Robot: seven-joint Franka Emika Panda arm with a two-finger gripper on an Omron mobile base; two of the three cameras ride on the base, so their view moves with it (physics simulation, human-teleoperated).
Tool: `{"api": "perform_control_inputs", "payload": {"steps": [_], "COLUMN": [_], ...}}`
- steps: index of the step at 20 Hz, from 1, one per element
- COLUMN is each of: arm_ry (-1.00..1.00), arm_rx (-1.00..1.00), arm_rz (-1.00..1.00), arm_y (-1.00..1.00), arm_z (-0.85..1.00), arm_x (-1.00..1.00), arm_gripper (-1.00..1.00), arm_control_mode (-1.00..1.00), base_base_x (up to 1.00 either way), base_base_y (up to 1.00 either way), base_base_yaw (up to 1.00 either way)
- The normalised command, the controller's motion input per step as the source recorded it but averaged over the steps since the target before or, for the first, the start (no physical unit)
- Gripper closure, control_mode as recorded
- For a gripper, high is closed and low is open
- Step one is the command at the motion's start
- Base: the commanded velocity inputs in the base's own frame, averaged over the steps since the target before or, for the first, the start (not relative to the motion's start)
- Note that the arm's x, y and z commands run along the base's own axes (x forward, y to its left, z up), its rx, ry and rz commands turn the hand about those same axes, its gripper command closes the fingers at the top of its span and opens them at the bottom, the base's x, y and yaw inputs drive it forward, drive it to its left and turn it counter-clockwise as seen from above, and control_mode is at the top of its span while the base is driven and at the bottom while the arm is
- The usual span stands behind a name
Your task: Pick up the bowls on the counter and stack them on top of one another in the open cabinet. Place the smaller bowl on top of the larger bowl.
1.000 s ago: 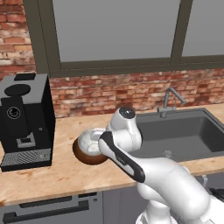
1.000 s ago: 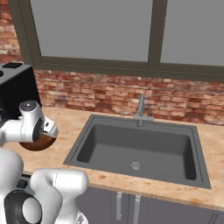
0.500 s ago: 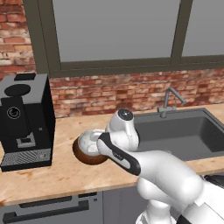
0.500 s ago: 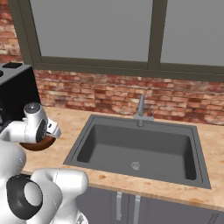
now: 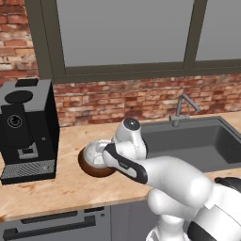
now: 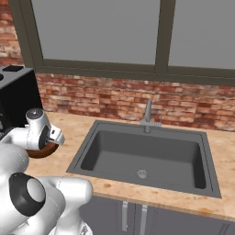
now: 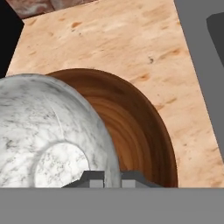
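The larger bowl (image 5: 90, 167) (image 7: 140, 127), dark brown wood, rests on the tan counter (image 5: 70, 188) left of the sink. The smaller bowl (image 5: 96, 151) (image 7: 48, 127), white and marbled, sits tilted inside it on the side toward the coffee machine. My gripper (image 7: 111, 178) (image 5: 105, 156) is shut on the near rim of the smaller bowl, one fingertip on each side of the rim. Whether the white bowl touches the brown one I cannot tell. In the right base view my wrist covers most of the larger bowl (image 6: 45, 152). The open cabinet is out of view.
A black coffee machine (image 5: 26, 129) stands on the counter just left of the bowls. The dark grey sink (image 6: 142, 156) with its tap (image 6: 148, 114) lies to the right. A brick wall and window run along the back.
My wrist has shifted very slightly. The two bowls stay where they were and the grip on the white bowl's rim is unchanged.
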Motion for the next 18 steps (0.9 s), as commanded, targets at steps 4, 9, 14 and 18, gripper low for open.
{"api": "perform_control_inputs", "payload": {"steps": [4, 9, 14, 18], "arm_ry": [0.00, 0.00, 0.05, 0.08], "arm_rx": [0.00, 0.00, 0.00, 0.00], "arm_rz": [0.00, 0.00, -0.02, -0.06], "arm_y": [0.02, 0.00, 0.00, 0.00], "arm_z": [0.00, 0.05, 0.32, 0.49], "arm_x": [0.05, 0.08, 0.06, 0.04], "arm_gripper": [-1.00, -1.00, -1.00, -1.00], "arm_control_mode": [-1.00, -1.00, -1.00, -1.00], "base_base_x": [0.00, 0.00, 0.00, 0.00], "base_base_y": [0.00, 0.00, 0.00, 0.00], "base_base_yaw": [0.00, 0.00, 0.00, 0.00]}}
